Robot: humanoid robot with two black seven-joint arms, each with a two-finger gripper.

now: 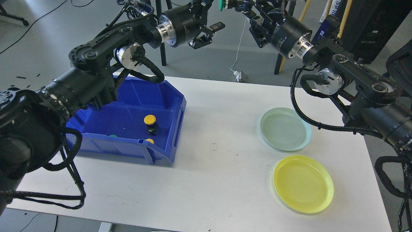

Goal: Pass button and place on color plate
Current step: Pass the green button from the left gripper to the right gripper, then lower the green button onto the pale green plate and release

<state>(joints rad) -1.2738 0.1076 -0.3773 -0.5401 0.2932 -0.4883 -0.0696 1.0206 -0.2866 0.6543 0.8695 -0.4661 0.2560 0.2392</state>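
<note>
A green button is high above the far table edge, at the top of the head view. My right gripper is shut on it. My left gripper is just left of the button, with its jaws apart and empty. A pale green plate and a yellow plate lie on the right of the white table. A blue bin on the left holds an upright yellow button, another yellow button and a green button behind its front wall.
Both arms arch high over the back of the table. Chair legs, a cable and a power plug are on the floor beyond the far edge. A black cabinet stands at the back right.
</note>
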